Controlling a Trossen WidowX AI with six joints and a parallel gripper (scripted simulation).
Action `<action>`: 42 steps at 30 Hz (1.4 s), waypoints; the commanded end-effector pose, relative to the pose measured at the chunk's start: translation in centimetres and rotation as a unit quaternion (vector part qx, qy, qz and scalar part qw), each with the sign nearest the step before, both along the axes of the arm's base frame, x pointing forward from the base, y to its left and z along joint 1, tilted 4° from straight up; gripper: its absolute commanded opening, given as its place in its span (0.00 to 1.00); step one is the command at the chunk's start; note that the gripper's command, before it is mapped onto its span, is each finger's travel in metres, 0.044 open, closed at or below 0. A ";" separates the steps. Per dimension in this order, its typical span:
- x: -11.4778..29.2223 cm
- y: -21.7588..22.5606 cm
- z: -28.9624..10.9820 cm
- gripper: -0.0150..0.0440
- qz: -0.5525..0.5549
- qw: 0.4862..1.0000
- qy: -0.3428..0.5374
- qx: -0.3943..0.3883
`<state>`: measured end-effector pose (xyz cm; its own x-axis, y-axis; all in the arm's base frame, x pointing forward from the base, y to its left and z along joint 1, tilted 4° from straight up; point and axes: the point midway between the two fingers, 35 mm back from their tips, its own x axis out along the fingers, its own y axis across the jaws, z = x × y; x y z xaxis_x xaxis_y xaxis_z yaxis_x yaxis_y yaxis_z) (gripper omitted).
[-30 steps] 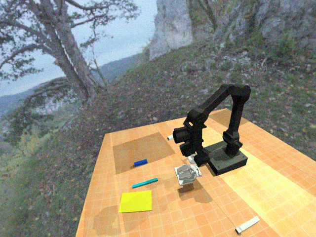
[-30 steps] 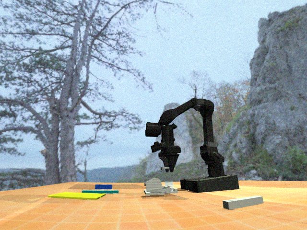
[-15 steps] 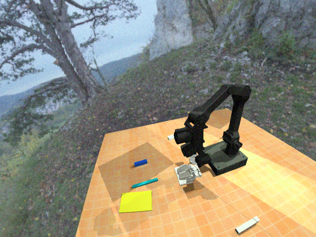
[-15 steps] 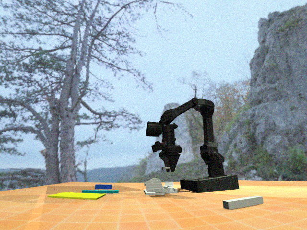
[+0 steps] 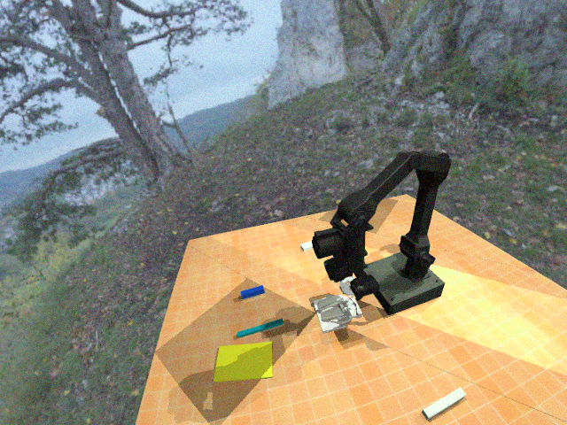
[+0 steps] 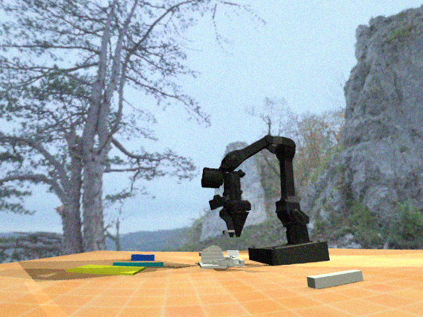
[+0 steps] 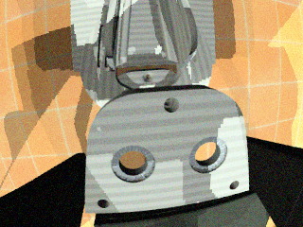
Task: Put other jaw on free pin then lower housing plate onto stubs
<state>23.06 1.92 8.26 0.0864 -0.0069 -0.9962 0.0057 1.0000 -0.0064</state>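
My gripper is shut on the grey housing plate. The plate has two ringed holes and a rounded edge. In the exterior view it hangs above the table, apart from the assembly. The grey and white assembly stands on the table below and beyond the plate's rounded edge. The plate covers its near part in the wrist view. The jaws, pins and gear teeth cannot be told apart, so whether the teeth mesh is unclear.
A blue block, a teal bar and a yellow plate lie left of the assembly. A white bar lies near the front right. Another white block lies behind the arm.
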 end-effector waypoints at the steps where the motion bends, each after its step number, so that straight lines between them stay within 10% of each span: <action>1: 0.0 0.0 0.1 0.85 -0.001 1.000 -0.003 -0.001; 42: 0.5 -0.1 -5.7 0.85 0.000 1.000 -0.003 -0.001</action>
<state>23.70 1.88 3.15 0.1017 -0.0059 -0.9948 0.0098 0.9999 -0.0049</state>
